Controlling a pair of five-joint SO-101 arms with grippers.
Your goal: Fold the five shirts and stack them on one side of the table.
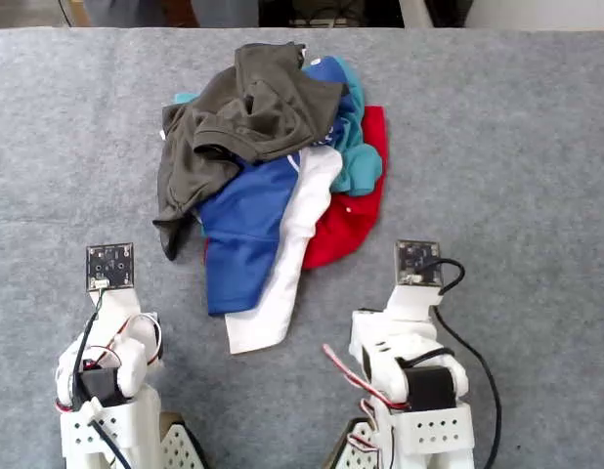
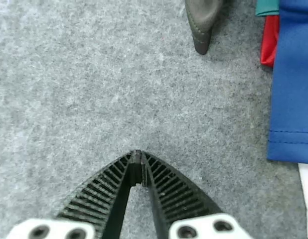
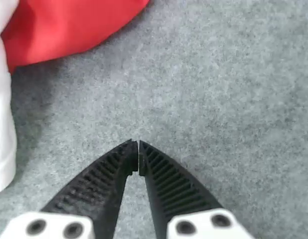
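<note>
Left gripper [image 2: 139, 168]: tips pressed together, empty, over the grey felt table [image 1: 517, 147]. Right gripper [image 3: 138, 155]: same. Beyond both, mid-table, an unfolded heap: olive shirt [image 1: 248, 117] on top of blue shirt [image 1: 245, 223], white shirt [image 1: 287, 256], teal shirt [image 1: 361, 164] and red shirt [image 1: 356, 213].

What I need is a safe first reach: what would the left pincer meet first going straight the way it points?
Probably only the grey table cover; the left pincer aims past the dark shirt's tip, depth unclear.
</note>
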